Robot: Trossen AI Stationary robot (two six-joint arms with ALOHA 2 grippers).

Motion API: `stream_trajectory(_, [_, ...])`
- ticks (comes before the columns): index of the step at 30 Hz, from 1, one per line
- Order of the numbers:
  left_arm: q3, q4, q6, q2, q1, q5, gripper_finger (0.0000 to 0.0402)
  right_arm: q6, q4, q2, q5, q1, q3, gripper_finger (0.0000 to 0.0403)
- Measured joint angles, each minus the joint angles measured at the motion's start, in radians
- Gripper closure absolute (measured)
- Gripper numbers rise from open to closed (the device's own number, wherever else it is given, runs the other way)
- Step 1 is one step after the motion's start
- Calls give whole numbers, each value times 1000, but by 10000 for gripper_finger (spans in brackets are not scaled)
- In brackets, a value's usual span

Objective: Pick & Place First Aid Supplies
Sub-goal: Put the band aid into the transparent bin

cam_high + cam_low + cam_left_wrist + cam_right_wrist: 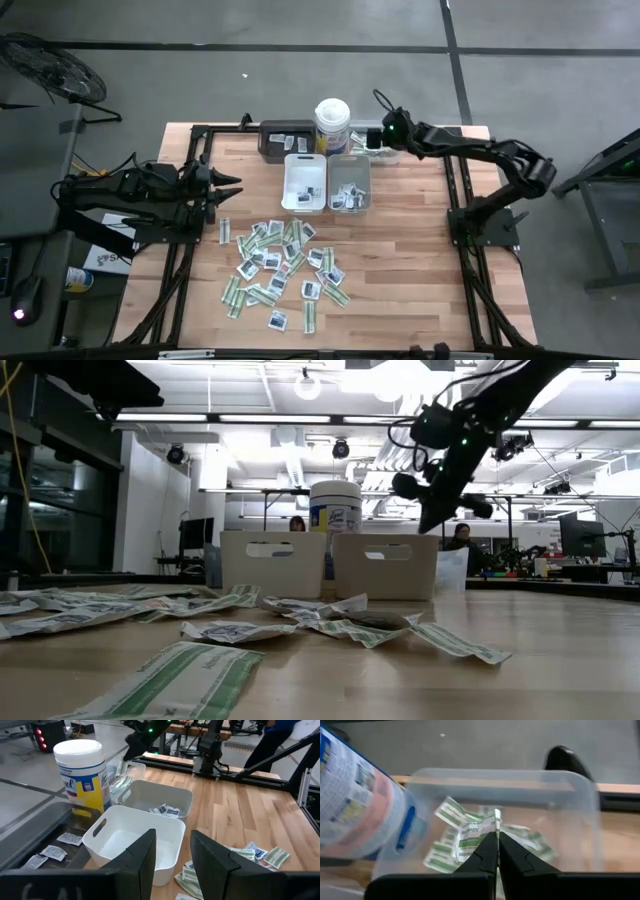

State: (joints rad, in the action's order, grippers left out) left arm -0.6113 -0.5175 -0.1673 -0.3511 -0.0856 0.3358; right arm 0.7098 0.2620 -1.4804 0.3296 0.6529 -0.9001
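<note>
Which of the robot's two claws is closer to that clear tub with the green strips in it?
The right gripper, shut on a green-and-white strip, hangs directly over the clear tub. The left gripper waits far off at the table's left side.

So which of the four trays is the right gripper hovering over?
The clear plastic tray right of the white canister, holding green-and-white strips. The right gripper pinches one strip above it; the others are opaque.

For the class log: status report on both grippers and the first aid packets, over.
Right gripper shut on green-and-white strip, over clear tray. Left gripper open, empty, near white bin. Packet pile remains. Nothing in the way.
</note>
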Motion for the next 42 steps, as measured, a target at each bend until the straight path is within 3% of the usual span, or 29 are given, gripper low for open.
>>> stream_trajectory(8, [0, 0, -25, 0, 0, 24, 283, 5, -215, -102, -124, 56, 0, 403])
stream_trajectory(20, [0, 0, -48, 0, 0, 52, 283, 23, -286, -188, -142, 61, 0, 397])
stream_trajectory(42, [0, 0, -67, 0, 0, 40, 283, 23, -278, -180, -214, 61, 0, 271])
